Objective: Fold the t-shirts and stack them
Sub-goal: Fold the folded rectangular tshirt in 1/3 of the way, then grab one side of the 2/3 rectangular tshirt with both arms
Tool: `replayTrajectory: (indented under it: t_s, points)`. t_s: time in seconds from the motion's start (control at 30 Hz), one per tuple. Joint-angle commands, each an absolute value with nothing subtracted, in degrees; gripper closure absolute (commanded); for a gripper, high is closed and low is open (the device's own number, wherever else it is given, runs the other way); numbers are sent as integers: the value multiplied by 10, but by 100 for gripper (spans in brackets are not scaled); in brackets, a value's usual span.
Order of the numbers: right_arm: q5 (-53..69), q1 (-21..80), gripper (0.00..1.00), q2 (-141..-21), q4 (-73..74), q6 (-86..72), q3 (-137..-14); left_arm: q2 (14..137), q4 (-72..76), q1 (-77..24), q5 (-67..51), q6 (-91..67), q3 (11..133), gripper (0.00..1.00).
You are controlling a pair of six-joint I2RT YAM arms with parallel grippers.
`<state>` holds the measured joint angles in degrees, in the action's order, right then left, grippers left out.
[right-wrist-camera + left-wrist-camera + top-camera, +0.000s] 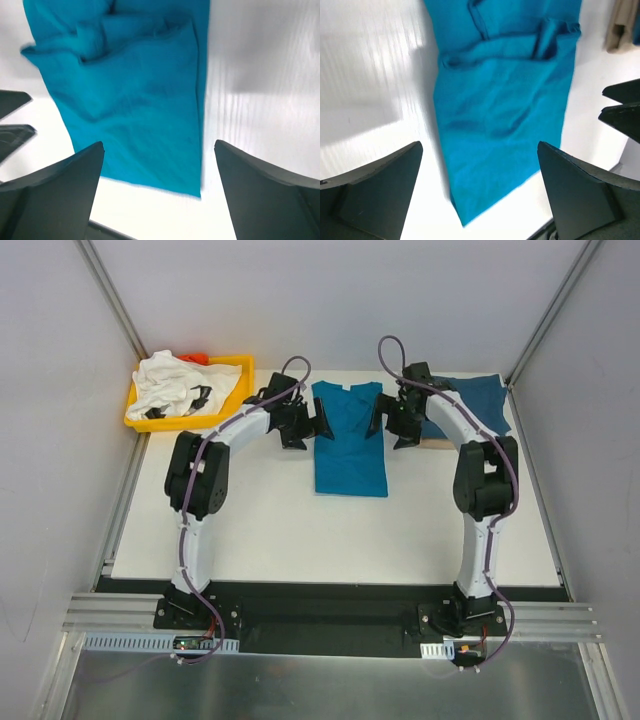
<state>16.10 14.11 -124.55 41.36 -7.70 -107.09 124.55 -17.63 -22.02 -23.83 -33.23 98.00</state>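
Flat on the white table, toward its far middle: the teal-blue t-shirt, collar to the far side, hem toward the arm bases, both sleeves turned in over the chest so that the cloth makes a narrow upright rectangle. Just beside its left sleeve fold, the left gripper, spread wide and clasping nothing; seen from its own wrist camera, the left gripper with dark fingers far apart and the teal-blue t-shirt lying between and beyond them. Mirrored at the shirt's other shoulder, the right gripper, likewise spread and empty; from its wrist, the right gripper with fingers parted over the same teal cloth. Hard to tell from any view whether either set of fingertips touches the fabric. At the far right corner, the darker blue t-shirt, laid over a tan slab, perhaps a board. At the far left corner, the yellow tray, with the white t-shirt with black marks crumpled inside, well apart from the other two.
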Motion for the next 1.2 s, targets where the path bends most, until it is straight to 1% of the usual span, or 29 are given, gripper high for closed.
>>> replayTrajectory:
  t_s: [0.0, 0.1, 0.13, 0.17, 0.23, 0.27, 0.3, 0.33, 0.37, 0.43, 0.57, 0.67, 0.83, 1.0, 1.13, 1.17]
  points:
    - [144, 153, 3, -1105, 426, -62, -980, 1117, -182, -218, -237, -330, 934, 1]
    - [116, 167, 3, -1020, 400, -63, -912, 1057, -181, -221, -241, -337, 874, 1]
    - [94, 173, 3, -985, 389, -62, -854, 1038, -180, -221, -243, -344, 840, 1]
    - [35, 183, 3, -908, 349, -44, -824, 996, -181, -221, -244, -347, 822, 1]
    - [-58, 221, 3, -821, 314, -29, -738, 945, -181, -228, -209, -345, 770, 1]
    - [-120, 230, 3, -785, 284, -29, -711, 891, -181, -235, -187, -345, 753, 1]
    - [-134, 231, 4, -714, 272, -37, -688, 865, -179, -240, -169, -345, 735, 1]
    - [-145, 228, 4, -687, 264, -51, -670, 840, -179, -243, -142, -346, 703, 1]
    - [-154, 226, 4, -659, 259, -64, -635, 797, -179, -250, -135, -348, 687, 1]
    - [-150, 216, 3, -609, 265, -104, -607, 760, -178, -251, -134, -353, 645, 1]
    - [-125, 208, 4, -589, 308, -101, -578, 674, -178, -253, -113, -361, 586, 1]
    - [-113, 207, 4, -572, 314, -102, -542, 643, -177, -253, -114, -367, 549, 1]
    - [-82, 207, 3, -555, 294, -120, -483, 665, -145, -255, -156, -378, 512, 1]
    - [-55, 207, 3, -568, 297, -120, -471, 775, -94, -259, -209, -385, 522, 1]
    - [-58, 207, 3, -583, 304, -118, -474, 894, -61, -259, -230, -395, 570, 7]
    - [-60, 207, 3, -586, 305, -117, -475, 914, -61, -259, -233, -399, 581, 10]
